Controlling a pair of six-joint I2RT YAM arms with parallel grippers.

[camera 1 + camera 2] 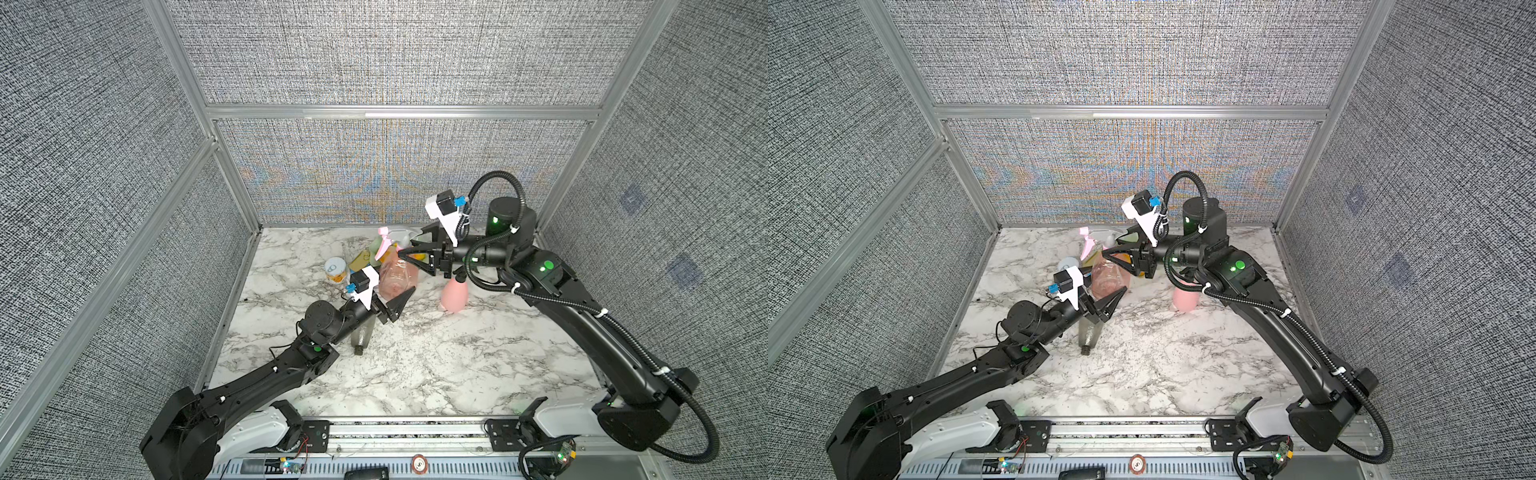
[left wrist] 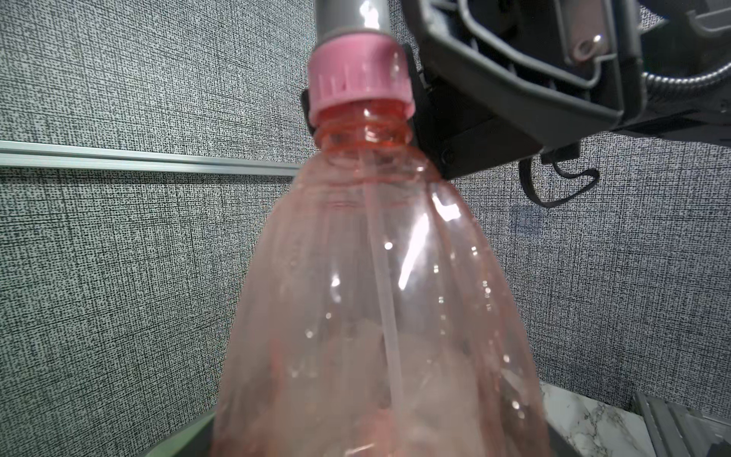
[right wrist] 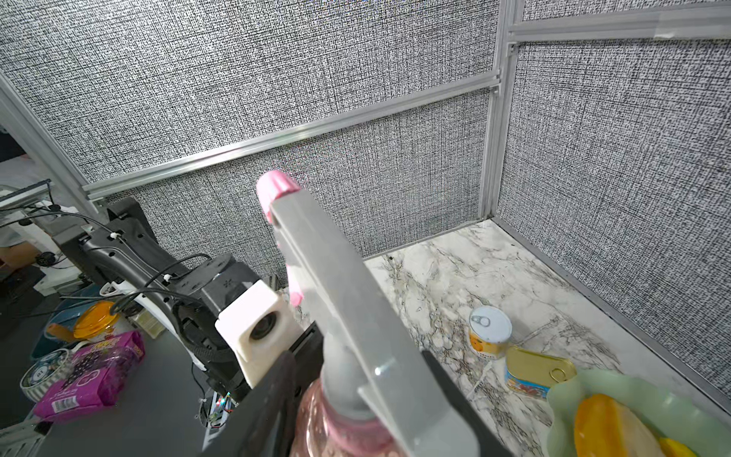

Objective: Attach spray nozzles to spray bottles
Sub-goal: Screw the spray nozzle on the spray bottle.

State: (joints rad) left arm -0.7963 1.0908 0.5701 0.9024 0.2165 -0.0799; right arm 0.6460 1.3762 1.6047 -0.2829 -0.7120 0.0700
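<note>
Marble-patterned desk point(image 1: 415, 374) with two black robot arms reaching in from its near edge. Nearest, a smoky grey bottle point(image 1: 363, 335) lies on its side with no nozzle, partly under the left arm. Just beyond, the left end effector point(image 1: 399, 306) is clenched on the lower body of the clear pink bottle point(image 1: 398, 275), holding it tilted and off the desk. Farther on, the right end effector point(image 1: 405, 247) reaches in at the bottle's neck; its jaws sit on either side of the pink collar point(image 2: 358, 79) of the grey-and-pink nozzle point(image 3: 336, 285) and, as far as the close view lets one judge, are still closing on it.

The dip tube point(image 2: 385, 300) hangs inside the bottle; the collar sits on the neck with threads showing beneath it, so this nozzle looks only partly screwed on. To the right a pastel pink bottle point(image 1: 454, 296) stands on the desk, its top hidden by the right arm; at the back sit a round tin can point(image 1: 336, 270) and a flat gold tin point(image 1: 360, 261).

The step in hand appears to be tightening this collar. The next move calls for turning the collar while the left arm stops the bottle spinning, with the collar square to the threads.
</note>
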